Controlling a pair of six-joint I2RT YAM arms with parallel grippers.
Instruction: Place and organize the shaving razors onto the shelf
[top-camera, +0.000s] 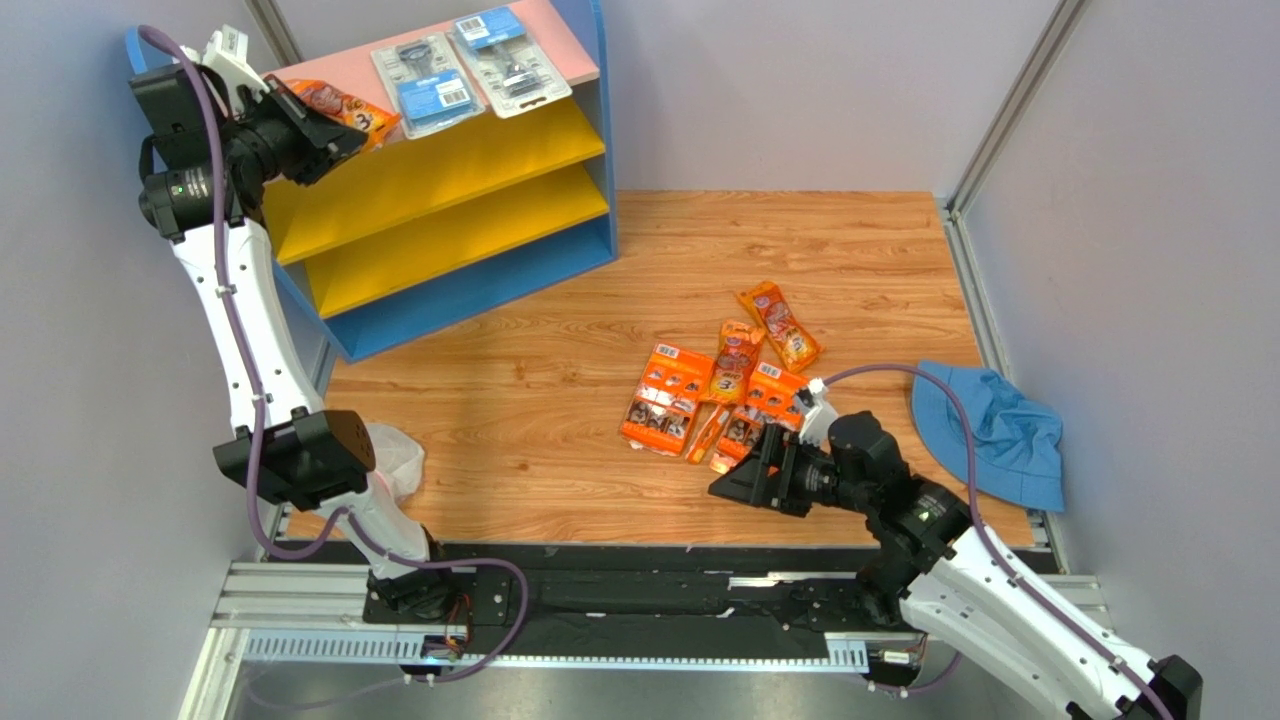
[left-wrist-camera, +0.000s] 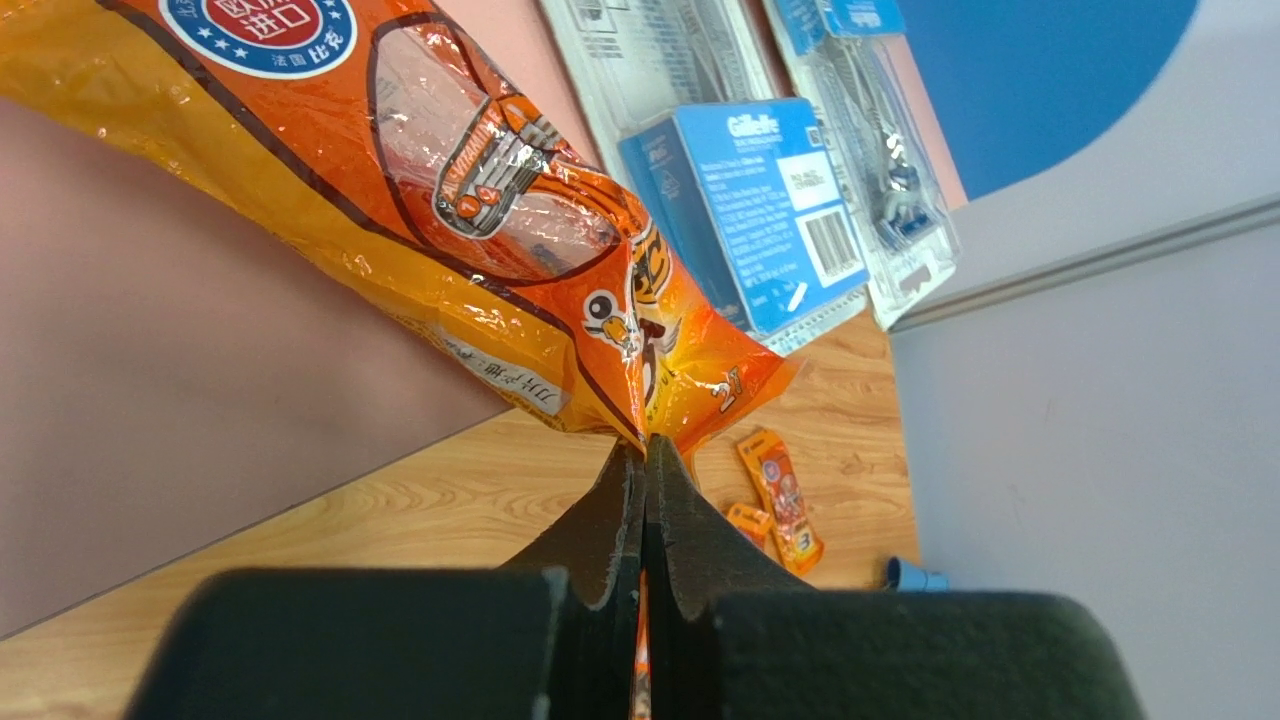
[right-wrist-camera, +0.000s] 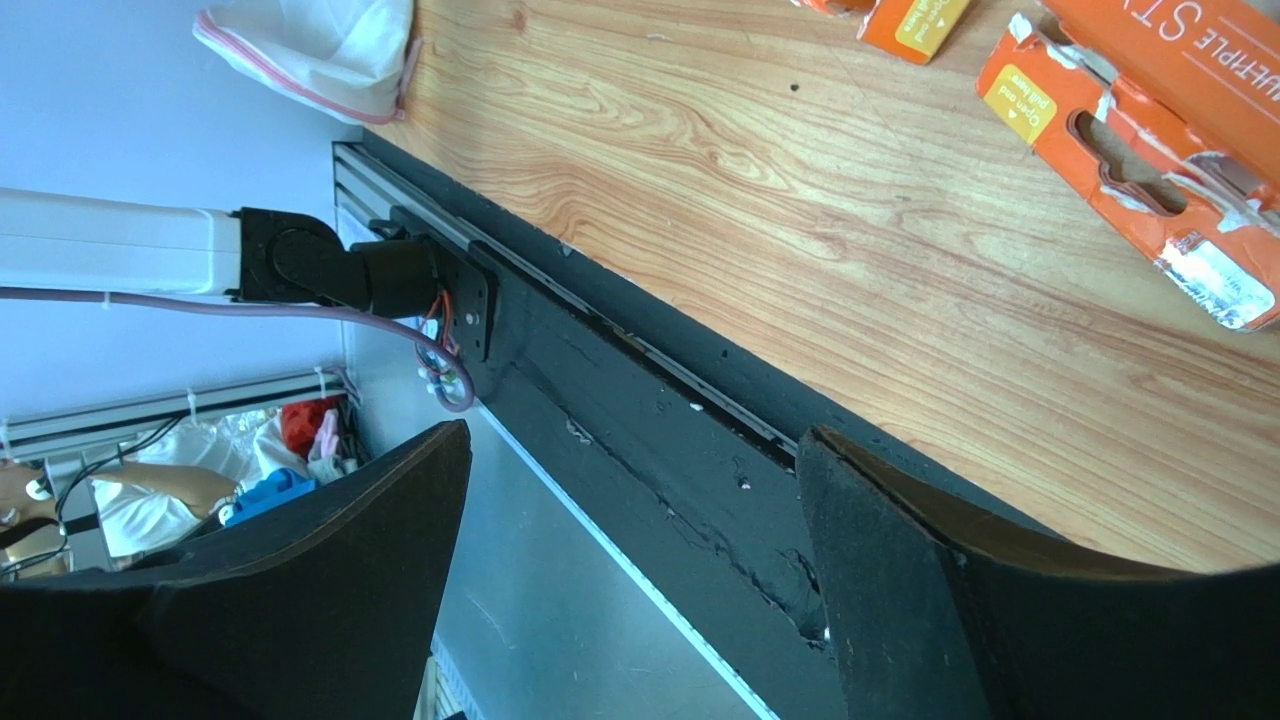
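You saw it: the crinkly orange plastic bag (left-wrist-camera: 496, 225) shone glossy, the clear plastic blister pack (left-wrist-camera: 751, 195) gleamed, the wood-grain tabletop (top-camera: 526, 405) looked smooth, the blue cloth (top-camera: 992, 428) soft and matt.

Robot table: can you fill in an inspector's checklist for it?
Surface: wooden tabletop.
Job's things: shelf with two blister packs on its pink top board; orange bag at that board's left end; orange packs heaped on the tabletop.
Clutter: blue cloth at the right edge; white bag at the left edge.
Grippers: left gripper shut on the orange bag; right gripper open, holding nothing.
Cables: purple cables along both arms.
Surroundings: grey walls.
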